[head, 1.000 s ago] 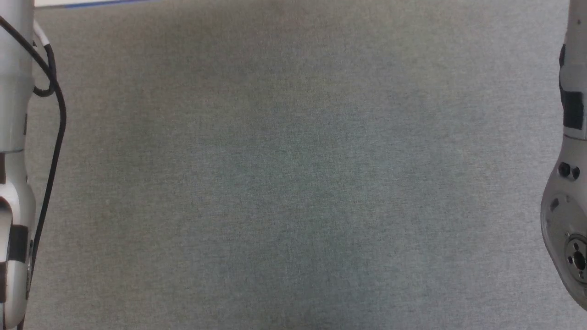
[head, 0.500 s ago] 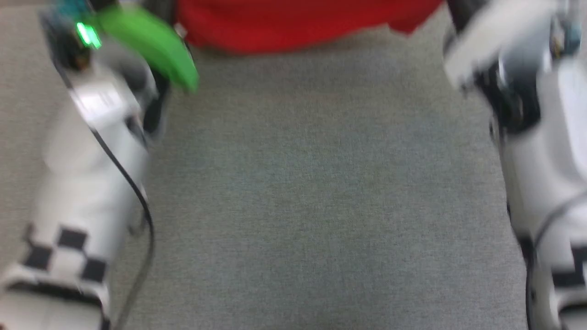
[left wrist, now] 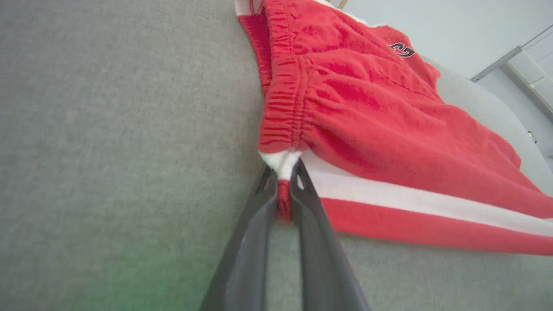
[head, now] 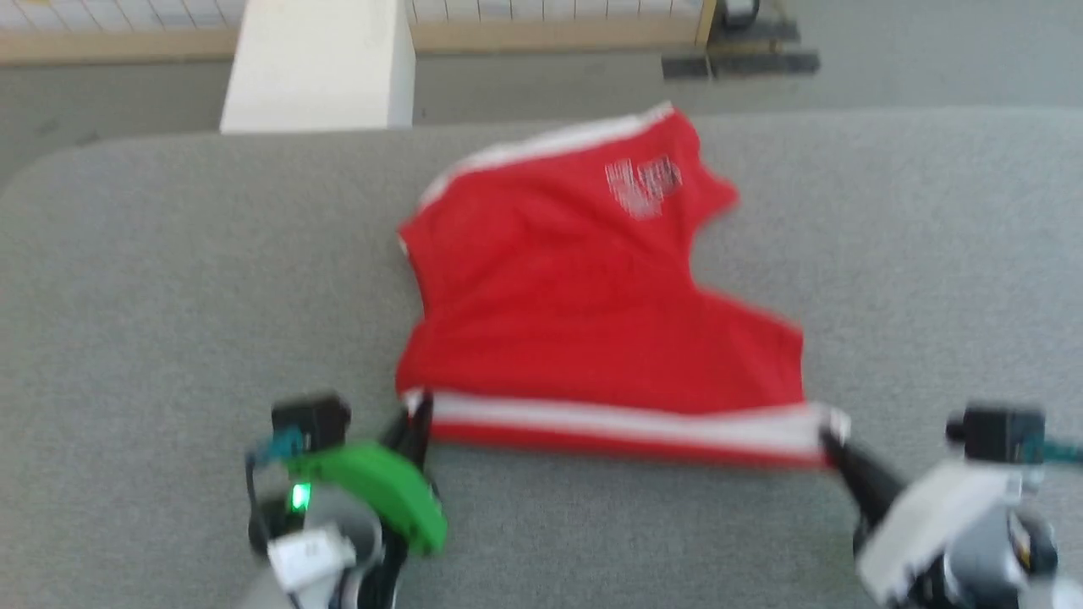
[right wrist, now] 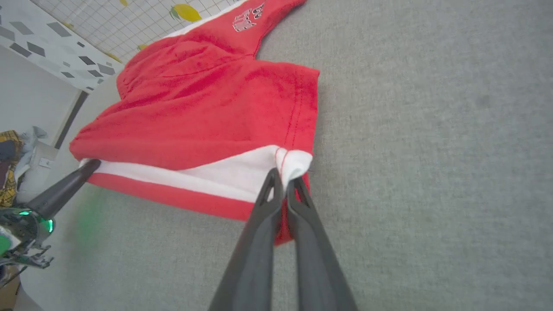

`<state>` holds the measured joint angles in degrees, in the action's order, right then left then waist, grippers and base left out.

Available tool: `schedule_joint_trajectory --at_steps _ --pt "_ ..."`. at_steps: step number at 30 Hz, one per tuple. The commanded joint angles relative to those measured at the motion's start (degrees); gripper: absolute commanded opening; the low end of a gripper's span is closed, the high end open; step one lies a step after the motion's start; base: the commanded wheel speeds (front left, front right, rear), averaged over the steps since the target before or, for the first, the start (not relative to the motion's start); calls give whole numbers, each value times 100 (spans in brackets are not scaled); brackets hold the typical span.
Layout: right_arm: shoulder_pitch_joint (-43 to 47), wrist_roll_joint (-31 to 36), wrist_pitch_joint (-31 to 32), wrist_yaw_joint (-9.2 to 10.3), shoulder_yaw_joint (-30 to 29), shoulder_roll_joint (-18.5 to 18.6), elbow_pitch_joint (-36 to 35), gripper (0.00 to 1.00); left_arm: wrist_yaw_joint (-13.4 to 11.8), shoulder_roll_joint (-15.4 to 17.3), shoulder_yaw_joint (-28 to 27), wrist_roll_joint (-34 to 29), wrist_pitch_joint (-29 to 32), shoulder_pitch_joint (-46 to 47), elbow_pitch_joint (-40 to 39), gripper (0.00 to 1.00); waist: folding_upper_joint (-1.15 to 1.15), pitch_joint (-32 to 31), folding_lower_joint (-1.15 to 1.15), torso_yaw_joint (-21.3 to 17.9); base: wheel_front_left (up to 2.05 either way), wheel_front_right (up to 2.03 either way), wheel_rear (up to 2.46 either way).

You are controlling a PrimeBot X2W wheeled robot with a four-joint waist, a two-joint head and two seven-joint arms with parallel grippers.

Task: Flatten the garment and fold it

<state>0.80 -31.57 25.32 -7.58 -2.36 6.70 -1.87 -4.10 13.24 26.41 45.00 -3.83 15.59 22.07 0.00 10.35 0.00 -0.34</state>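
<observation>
Your left gripper (left wrist: 283, 175) and right gripper (right wrist: 283, 182) each clamp a striped-edge corner of the garment (head: 592, 313), likely limp and light: good holds.

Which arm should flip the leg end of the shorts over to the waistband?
Probably right: the right jaws pinch the shorts by a hem corner; the left jaws pinch the waistband corner, a handy anchor.
</observation>
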Motion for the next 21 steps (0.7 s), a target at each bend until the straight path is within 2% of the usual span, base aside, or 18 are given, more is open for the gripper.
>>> schedule_joint_trajectory --at_steps 1,5,9,13,17,21 --pt "316 -7 255 9 -86 -22 -215 0 -145 157 -48 75 116 -314 -162 0 0 -578 0 -12 0 0 0" --pt "1114 -52 1069 9 -156 -79 -809 0 -464 404 -59 311 643 -1093 -736 0 0 -822 0 -75 0 0 0" --pt "1800 -149 1911 9 -127 -56 -1371 0 -940 856 -33 429 1348 -1847 -1524 0 0 -1003 0 -65 0 0 0" --pt "2142 -414 2501 9 -201 -35 -1849 0 -1199 1081 -95 644 1768 -2291 -2248 0 0 -1032 0 -32 0 0 0" --pt "1730 -441 2456 9 -456 -116 -2077 0 -1206 848 -398 1062 1669 -2337 -2761 0 0 -933 0 -29 0 0 0" --pt "835 -226 2209 9 -523 -138 -1871 0 -1098 654 -573 1205 1525 -1955 -2785 0 0 -691 0 -17 0 0 0"
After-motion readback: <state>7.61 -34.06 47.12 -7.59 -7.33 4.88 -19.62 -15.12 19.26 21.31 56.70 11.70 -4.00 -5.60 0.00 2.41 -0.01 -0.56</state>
